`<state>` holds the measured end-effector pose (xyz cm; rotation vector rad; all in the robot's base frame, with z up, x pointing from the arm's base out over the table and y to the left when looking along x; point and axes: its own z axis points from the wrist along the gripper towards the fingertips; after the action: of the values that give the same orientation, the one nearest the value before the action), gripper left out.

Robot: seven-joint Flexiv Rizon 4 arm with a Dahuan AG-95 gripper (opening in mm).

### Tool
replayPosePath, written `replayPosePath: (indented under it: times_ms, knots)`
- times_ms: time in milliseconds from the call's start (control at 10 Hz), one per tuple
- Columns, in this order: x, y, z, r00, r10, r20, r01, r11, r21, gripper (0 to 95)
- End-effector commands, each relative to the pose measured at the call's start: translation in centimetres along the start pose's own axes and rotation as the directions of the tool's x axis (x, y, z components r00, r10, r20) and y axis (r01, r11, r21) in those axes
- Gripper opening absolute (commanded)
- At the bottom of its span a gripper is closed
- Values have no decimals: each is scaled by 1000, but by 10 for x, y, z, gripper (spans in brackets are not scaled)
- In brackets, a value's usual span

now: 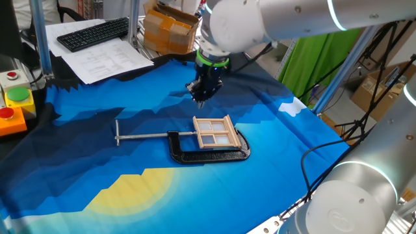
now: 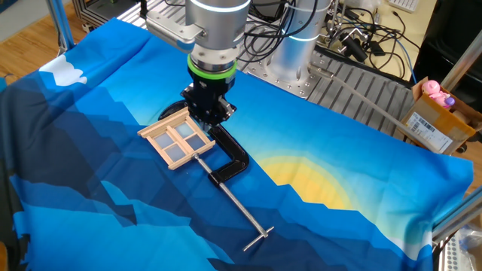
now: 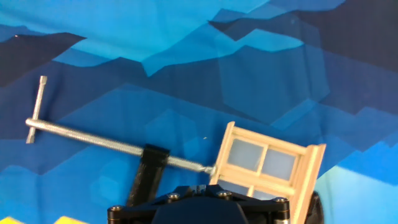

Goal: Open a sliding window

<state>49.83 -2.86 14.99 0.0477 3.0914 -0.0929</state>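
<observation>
Black housing of the hand (image 1: 201, 91) fills the bottom edge of the hand view; the hand is closed. It holds nothing and hangs above the bench, just behind the window as one fixed view frames it.

Step in hand, as we judge it: approach. No contact with the sash yet, and the sliding window (image 1: 214, 132) reads as unopened (both glazed halves sit within the tan frame).

Window position: lying flat on the blue cloth (image 1: 97, 149), mid-bench, pinned in the black C-clamp (image 1: 208, 153). The clamp's screw bar (image 1: 146, 136) butts against one frame edge and runs out to a T-handle (image 3: 34, 118) well apart from the window.

Next move, our estimate: descend onto a crossbar or sash edge, then push along the frame's track. The sliding direction is not clear from these pictures. The clamp should take the reaction load.

In the way: the clamp body curls round one side of the frame, and the screw tip touches the opposite edge, so a descent near either risks a strike.

Further off: keyboard (image 1: 94, 32) and papers (image 1: 104, 58), a cardboard box (image 1: 170, 27), and a coloured button box (image 1: 14, 107) at the bench's edge; none interferes.
</observation>
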Motion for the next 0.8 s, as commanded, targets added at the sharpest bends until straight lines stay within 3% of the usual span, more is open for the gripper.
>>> replayPosePath:
  times_ms: [100,300,500,700,800]
  knots:
    - [-1,-3,6,999,31,-9,-31,999,31,380]
    - [-5,-5,19,1000,14,-10,-12,995,104,380]
    - [-7,-7,24,1000,0,-12,1,995,104,380]
    - [-7,-7,25,999,-13,-38,17,995,103,380]
    - [-7,-7,26,999,-14,-46,18,996,88,380]
